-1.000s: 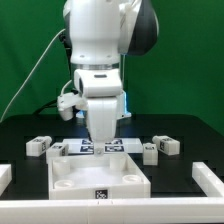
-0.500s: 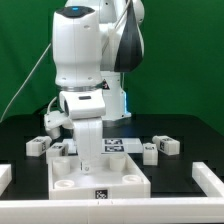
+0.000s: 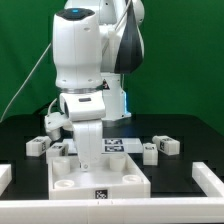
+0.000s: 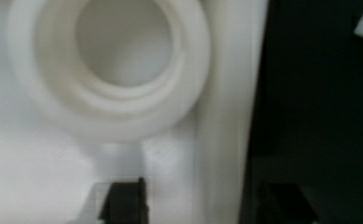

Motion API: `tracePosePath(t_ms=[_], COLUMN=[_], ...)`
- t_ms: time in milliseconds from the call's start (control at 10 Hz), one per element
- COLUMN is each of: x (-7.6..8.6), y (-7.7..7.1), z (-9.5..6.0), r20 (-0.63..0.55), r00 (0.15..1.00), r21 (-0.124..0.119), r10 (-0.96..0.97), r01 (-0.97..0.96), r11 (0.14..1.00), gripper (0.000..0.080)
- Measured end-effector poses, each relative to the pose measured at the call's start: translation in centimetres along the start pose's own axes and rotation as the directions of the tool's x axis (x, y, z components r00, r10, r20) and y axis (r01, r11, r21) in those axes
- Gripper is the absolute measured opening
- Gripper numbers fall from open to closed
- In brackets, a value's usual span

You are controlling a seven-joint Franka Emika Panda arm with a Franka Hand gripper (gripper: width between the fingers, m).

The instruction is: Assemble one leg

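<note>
While the gripper [image 4: 199, 202] sets its jaws apart astride the white panel's [image 3: 120, 185] rim, pinching or not we cannot tell, we list: socket [image 4: 133, 60] unfilled; the leg [image 3: 36, 146] loose on the table [image 3: 190, 150], exterior view's left.

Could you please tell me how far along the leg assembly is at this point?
Nothing looks done: the panel has no leg in it, and the legs in view lie loose on the table beside it. In hand: the gripper, fingers apart, sits low over the panel's far rim. Left: grasping a leg, setting it in a corner hole and fixing it.
</note>
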State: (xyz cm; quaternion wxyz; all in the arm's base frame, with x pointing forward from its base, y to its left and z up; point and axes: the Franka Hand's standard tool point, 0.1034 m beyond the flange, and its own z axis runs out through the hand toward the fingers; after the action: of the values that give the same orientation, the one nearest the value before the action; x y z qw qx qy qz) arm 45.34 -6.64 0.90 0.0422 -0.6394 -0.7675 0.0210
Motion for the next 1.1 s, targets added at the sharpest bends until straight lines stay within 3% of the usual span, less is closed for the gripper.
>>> tracePosePath(t_ms=[100, 200, 800, 1100], x=[0.0, -0.1, 0.2, 3.9], y=[0.0, 0.1, 0.4, 1.4], z=[0.0, -0.1, -0.2, -0.1], r20=[0.000, 0.002, 0.003, -0.017], r00=[1.000, 1.000, 1.000, 0.987], r21=[0.000, -0.006, -0.016, -0.021], r10=[0.000, 0.001, 0.029, 0.162], r01=[0.000, -0.001, -0.029, -0.162], r11=[1.000, 1.000, 0.999, 0.987], gripper=[0.0244, 0.0072, 0.0061, 0.0061])
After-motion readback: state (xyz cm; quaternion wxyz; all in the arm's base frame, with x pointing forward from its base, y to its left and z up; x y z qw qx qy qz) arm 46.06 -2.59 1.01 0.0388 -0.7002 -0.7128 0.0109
